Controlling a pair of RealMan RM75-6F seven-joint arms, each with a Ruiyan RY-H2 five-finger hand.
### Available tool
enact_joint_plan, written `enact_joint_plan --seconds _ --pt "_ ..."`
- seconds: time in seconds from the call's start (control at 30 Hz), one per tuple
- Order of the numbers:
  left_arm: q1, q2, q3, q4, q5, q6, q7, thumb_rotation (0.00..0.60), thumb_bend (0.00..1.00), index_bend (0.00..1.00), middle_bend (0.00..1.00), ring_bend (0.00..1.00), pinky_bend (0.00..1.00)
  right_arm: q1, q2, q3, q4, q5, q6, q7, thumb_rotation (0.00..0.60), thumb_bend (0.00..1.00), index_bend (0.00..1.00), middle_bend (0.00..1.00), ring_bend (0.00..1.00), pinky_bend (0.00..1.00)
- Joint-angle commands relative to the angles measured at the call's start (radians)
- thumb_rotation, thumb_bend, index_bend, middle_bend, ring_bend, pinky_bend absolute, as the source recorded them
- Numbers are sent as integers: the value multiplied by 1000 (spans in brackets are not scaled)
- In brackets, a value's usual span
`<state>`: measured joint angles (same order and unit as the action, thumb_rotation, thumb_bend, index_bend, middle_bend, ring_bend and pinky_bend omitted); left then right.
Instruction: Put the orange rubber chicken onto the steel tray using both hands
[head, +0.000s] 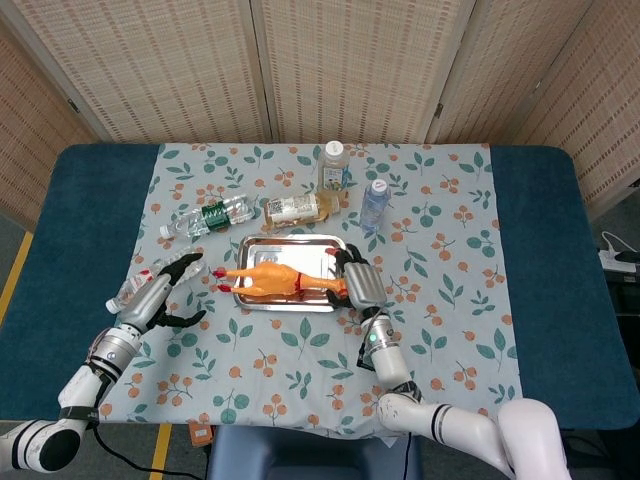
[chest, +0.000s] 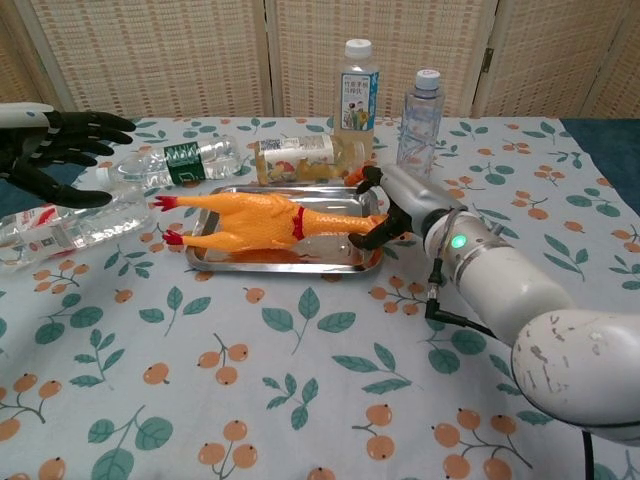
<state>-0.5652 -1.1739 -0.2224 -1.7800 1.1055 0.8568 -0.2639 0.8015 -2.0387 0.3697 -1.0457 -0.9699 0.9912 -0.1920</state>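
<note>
The orange rubber chicken (head: 278, 281) (chest: 256, 215) lies lengthwise in the steel tray (head: 262, 245) (chest: 281, 265). Its red feet poke over the tray's left rim. My right hand (head: 358, 284) (chest: 397, 203) is at the tray's right end, with its fingers open around the chicken's head end. My left hand (head: 160, 297) (chest: 54, 152) hovers left of the tray with its fingers spread, holding nothing and well apart from the chicken.
A green-label bottle (head: 210, 217) (chest: 180, 160) and a red-label bottle (head: 150, 280) (chest: 60, 225) lie left of the tray, near my left hand. A tea bottle (head: 295, 208) lies behind the tray. Two upright bottles (head: 333, 165) (head: 374, 203) stand further back.
</note>
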Motion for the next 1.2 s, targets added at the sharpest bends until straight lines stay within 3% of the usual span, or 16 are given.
enact_joint_plan --seconds 0.03,0.17,0.3,0.47,0.6,0.67,0.83,0.93,1.0,1.03,1.13,1.2 --pt "1 3 4 -7 0 0 -1 600 307 0 0 0 11 -17 79 1 -95 18 -5 -61 600 176 0 0 0 60" --pt "6 12 4 -16 0 8 -8 600 307 0 0 0 13 -41 164 -14 -207 30 -2 -118 600 76 0 0 0 0" --pt "23 33 12 -34 26 29 -18 600 307 0 0 0 13 -76 255 -24 -337 -10 37 -115 600 60 0 0 0 0" --pt "47 114 61 -45 79 22 21 600 308 0 0 0 15 -149 450 -59 -602 -52 46 -89 600 44 0 0 0 0" --pt "134 124 107 -21 203 178 40 600 318 0 0 0 14 -228 633 -115 -792 -99 63 -70 600 44 0 0 0 0" --pt "201 109 149 20 299 297 49 600 327 0 0 0 14 -287 714 -171 -852 -167 113 -73 600 44 0 0 0 0" --pt "377 24 227 221 492 642 154 600 326 0 0 0 4 -492 770 -362 -801 -439 404 -149 600 43 0 0 0 0" --pt "481 -38 275 341 565 813 130 600 327 0 0 0 0 -592 777 -443 -748 -517 514 -124 600 43 0 0 0 0" --pt "516 -66 293 407 577 850 122 600 330 0 0 0 0 -643 770 -474 -706 -547 570 -132 600 44 0 0 0 0" --pt "525 -60 309 427 589 844 178 600 332 0 0 0 0 -674 760 -490 -678 -562 604 -144 600 44 0 0 0 0" --pt "548 -50 307 402 584 861 280 600 333 0 0 0 0 -700 783 -526 -690 -587 599 -205 600 43 0 0 0 0" --pt "554 -36 307 371 574 852 301 600 334 0 0 0 0 -707 798 -520 -711 -599 612 -189 600 43 0 0 0 0"
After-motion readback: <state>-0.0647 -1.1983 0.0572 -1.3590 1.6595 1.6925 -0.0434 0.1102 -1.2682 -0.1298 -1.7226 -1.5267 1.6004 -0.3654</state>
